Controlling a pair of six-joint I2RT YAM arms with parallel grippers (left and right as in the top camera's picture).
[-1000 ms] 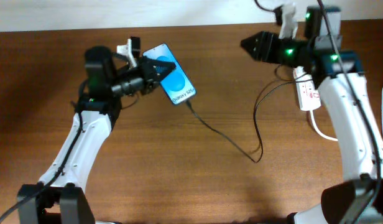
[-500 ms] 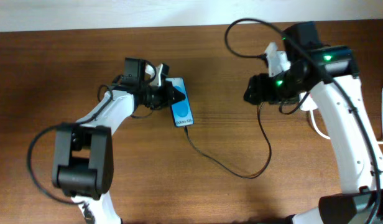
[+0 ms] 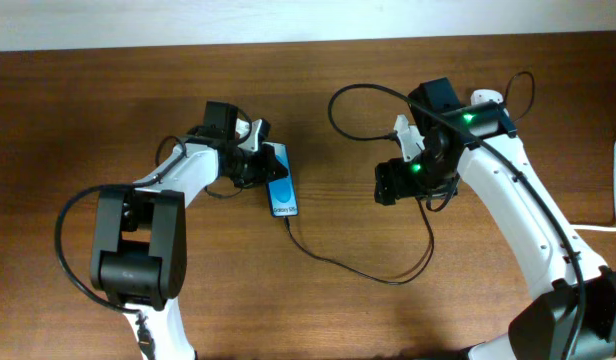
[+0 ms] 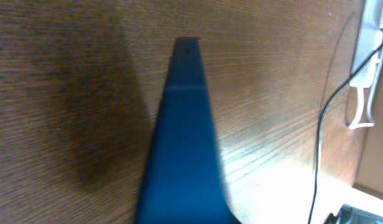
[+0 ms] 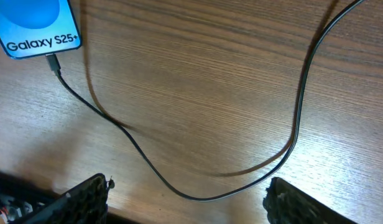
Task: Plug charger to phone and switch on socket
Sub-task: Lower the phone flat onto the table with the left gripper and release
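The phone [image 3: 281, 185] is held slanted just above the table, its blue screen up, and reads "Galaxy S25+" in the right wrist view [image 5: 36, 25]. My left gripper [image 3: 256, 160] is shut on its upper left edge; in the left wrist view the phone [image 4: 182, 143] runs out from between the jaws. The charger's plug tip [image 5: 53, 62] sits in the phone's bottom edge, and its black cable [image 3: 338, 262] loops across the wood to my right arm. My right gripper [image 3: 386, 186] hangs open over the cable [image 5: 142, 155], holding nothing [image 5: 188, 202]. The socket is hidden under my right arm in the overhead view.
A thick white cord [image 3: 613, 215] leaves at the right edge. In the left wrist view a white body with a white cord [image 4: 372, 37] shows at the far right. Part of the black cable [image 3: 363, 90] arcs above my right arm.
My right arm has swung left and down toward the table's middle, its jaws opening wider. The left arm has turned the phone and set it lower, nearer the middle.
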